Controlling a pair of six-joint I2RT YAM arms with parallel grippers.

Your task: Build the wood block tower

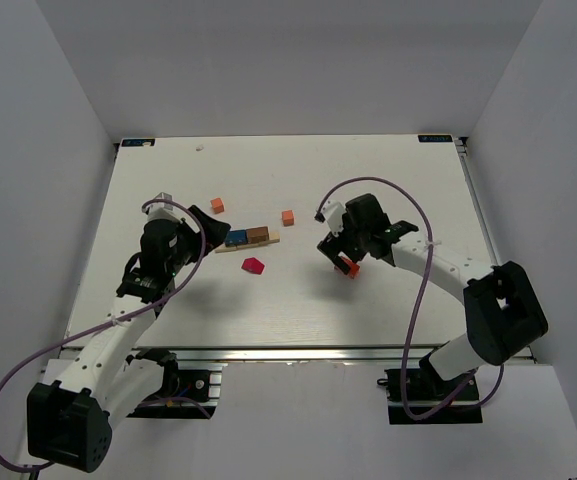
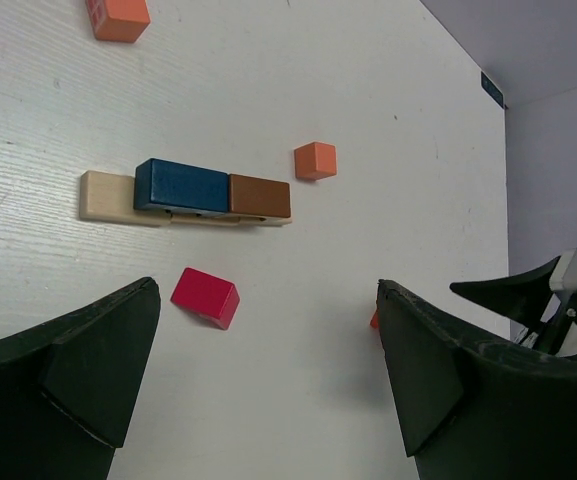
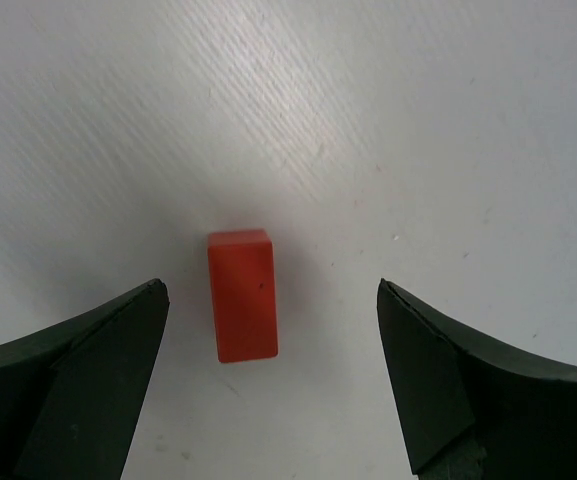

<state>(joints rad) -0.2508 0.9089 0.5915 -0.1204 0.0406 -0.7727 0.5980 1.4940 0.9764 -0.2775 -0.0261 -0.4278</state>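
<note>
Right gripper [image 3: 268,287], jaws wide and empty, straddles a loose red-orange block [image 3: 241,295]. Left gripper [image 2: 266,290] gapes too. Low tower [image 2: 198,192] runs left-right; red block [image 2: 206,297] nearer, orange cubes [image 2: 315,160] [image 2: 118,15] farther.

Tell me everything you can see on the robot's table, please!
tan base: count unclear, pale tan, flat row mid-table
blue block: one, blue, on the tan base
brown block: one, brown, on the base, touching the blue block
orange blocks: two, orange, loose beyond the base
red block: one, red, loose, nearer the arms
red-orange block: one, flat on the table
left gripper: black, open, near the base
right gripper: black, open, fingers either side of the red-orange block, apart
</note>
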